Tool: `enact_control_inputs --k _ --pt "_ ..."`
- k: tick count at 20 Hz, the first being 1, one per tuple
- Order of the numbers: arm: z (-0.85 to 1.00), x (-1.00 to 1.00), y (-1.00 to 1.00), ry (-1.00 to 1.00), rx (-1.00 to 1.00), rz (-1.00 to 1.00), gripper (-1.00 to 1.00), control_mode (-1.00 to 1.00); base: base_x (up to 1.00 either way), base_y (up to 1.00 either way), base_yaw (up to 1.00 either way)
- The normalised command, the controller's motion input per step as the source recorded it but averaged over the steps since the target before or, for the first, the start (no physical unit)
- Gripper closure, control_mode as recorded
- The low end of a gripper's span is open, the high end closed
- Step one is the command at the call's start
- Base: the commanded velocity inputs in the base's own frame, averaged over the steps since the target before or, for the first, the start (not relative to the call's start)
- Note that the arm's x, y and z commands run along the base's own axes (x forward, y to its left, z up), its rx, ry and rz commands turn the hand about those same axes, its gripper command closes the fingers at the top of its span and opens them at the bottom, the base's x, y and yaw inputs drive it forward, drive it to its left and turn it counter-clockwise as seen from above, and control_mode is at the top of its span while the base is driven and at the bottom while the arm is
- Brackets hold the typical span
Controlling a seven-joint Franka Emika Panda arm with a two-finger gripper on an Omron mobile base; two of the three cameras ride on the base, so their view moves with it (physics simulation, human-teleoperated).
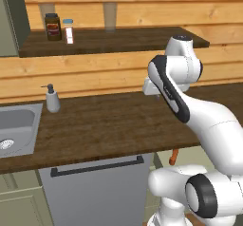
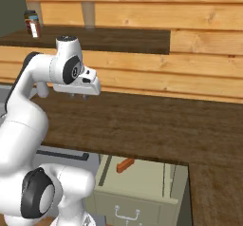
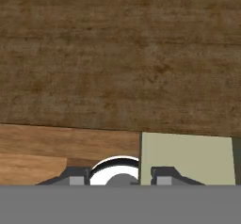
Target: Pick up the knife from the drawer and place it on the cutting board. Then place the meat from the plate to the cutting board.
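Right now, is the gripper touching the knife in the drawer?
Apart. In the right base view the gripper hangs above the counter, while the knife lies down in the open drawer, well below it.

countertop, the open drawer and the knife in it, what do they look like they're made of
Countertop: dark brown wood with a matte finish, going by its streaky grain.
Drawer: pale greenish-beige, flat and even, probably painted wood or laminate; no grain shows.
Knife: its orange-red handle looks smooth and uniform, likely plastic or painted; the blade is too small and dark here to judge.
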Motion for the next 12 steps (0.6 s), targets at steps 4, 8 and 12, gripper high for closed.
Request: enact_control_inputs --k 4,8,12 --pt "-0.07 -0.16 -0.16 0.00 -0.03 0.00 -1.00 -1.00 0.00 0.00 0.00" --pt "-0.30 -0.49 -0.49 0.00 -0.08 0.01 -1.00 -1.00 0.00 0.00 0.00" --pt "-0.44 -0.69 -0.57 0.01 -0.05 0.04 -1.00 -1.00 0.00 0.00 0.00"
